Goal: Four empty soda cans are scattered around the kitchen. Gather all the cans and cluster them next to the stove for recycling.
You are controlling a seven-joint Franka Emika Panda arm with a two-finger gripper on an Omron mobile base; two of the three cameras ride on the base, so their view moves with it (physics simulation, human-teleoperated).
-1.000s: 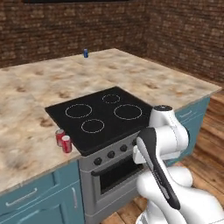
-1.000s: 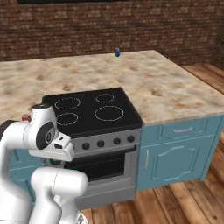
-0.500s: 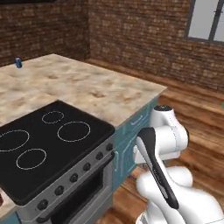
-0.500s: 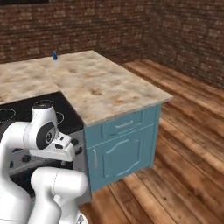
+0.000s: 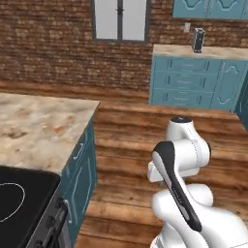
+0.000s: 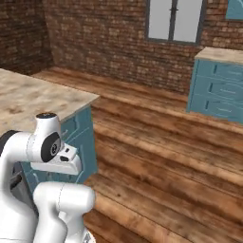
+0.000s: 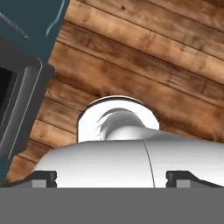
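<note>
The soda cans are out of view. A corner of the stove (image 5: 17,193), black glass with a thin white burner ring, sits at the lower left of the left base view. My arm (image 5: 177,164) is folded close to the base, beside the island's end. In the hand view my gripper (image 7: 111,179) points down at the wooden floor, and its fingertips (image 7: 43,178) stand far apart with nothing between them, so it is open. The dark oven front (image 7: 17,92) runs along the left of that view.
The island's marble counter (image 5: 38,123) ends in a teal cabinet side (image 5: 82,164). Open wooden floor (image 5: 126,140) stretches ahead. Teal cabinets (image 5: 193,85) stand against the brick back wall with a dark appliance (image 5: 197,39) on top, beside a window (image 5: 120,19).
The whole picture has swung to the right, so the camera has moved: stove and island slid off to the left, both cans left the view, and floor and far cabinets came in. The gripper stays open.
</note>
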